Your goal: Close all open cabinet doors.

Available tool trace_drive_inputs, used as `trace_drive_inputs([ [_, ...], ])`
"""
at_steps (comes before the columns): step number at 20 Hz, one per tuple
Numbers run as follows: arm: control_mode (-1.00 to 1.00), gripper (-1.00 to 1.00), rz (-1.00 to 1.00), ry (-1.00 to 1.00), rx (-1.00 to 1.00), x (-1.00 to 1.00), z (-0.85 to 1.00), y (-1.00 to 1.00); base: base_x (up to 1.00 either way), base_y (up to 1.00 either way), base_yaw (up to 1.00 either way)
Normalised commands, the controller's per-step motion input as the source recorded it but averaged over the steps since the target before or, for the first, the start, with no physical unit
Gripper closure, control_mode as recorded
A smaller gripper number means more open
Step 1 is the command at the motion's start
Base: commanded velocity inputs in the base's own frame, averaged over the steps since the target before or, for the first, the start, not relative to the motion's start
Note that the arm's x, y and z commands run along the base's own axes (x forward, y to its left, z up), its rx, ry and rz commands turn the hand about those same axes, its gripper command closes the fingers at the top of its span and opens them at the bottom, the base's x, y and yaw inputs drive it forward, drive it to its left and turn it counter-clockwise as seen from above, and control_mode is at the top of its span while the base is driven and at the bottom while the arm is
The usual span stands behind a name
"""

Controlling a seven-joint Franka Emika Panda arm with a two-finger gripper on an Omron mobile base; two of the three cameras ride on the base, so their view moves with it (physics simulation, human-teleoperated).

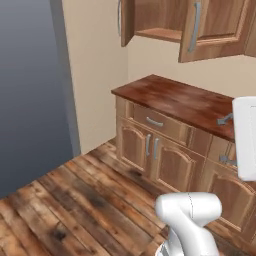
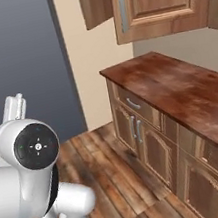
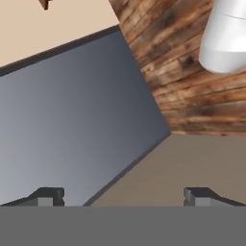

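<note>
We count two open cabinet doors up on the wall above the bench: left door [image 1: 126, 22] swung out edge-on toward us, right door [image 1: 212, 27] swung partway out, grey bar handle [image 1: 194, 27] on its near edge. Between them we see the cabinet's bare shelf [image 1: 160, 34]. From the right base view both doors [image 2: 155, 2] show again, the left one [image 2: 96, 4] angled out toward the room.

Below, the bench [image 1: 175, 100] has a dark reddish-brown wood top. Under it, one drawer [image 1: 160, 123] with a short handle and two small base doors [image 1: 152, 152] with paired handles; more fronts run off to the right. Plank floor [image 1: 75, 200], beige wall, big grey panel [image 1: 30, 90] at left.

End effector [image 3: 124, 196]: fingers [image 3: 48, 196] spread wide, pinching nothing, facing the grey panel and floor, well apart from the doors. Nothing stands between bench and doors.
</note>
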Motion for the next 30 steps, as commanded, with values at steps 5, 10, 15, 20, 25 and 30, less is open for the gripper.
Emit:
trace_drive_inputs([
  [5,1.0,-1.0,0.0,0.0,0.0,0.0,0.0,0.0,0.69,0.42,-0.29],
  [10,1.0,-1.0,0.0,0.0,0.0,0.0,0.0,0.0,0.51,0.32,-0.31],
  [15,1.0,-1.0,0.0,0.0,0.0,0.0,0.0,0.0,0.45,0.3,-0.33],
  [20,1.0,-1.0,0.0,0.0,0.0,0.0,0.0,0.0,0.51,0.4,-0.34],
  [25,1.0,-1.0,0.0,0.0,0.0,0.0,0.0,0.0,0.61,0.48,-0.34],
  [30,1.0,-1.0,0.0,0.0,0.0,0.0,0.0,0.0,0.65,0.47,-0.35],
])
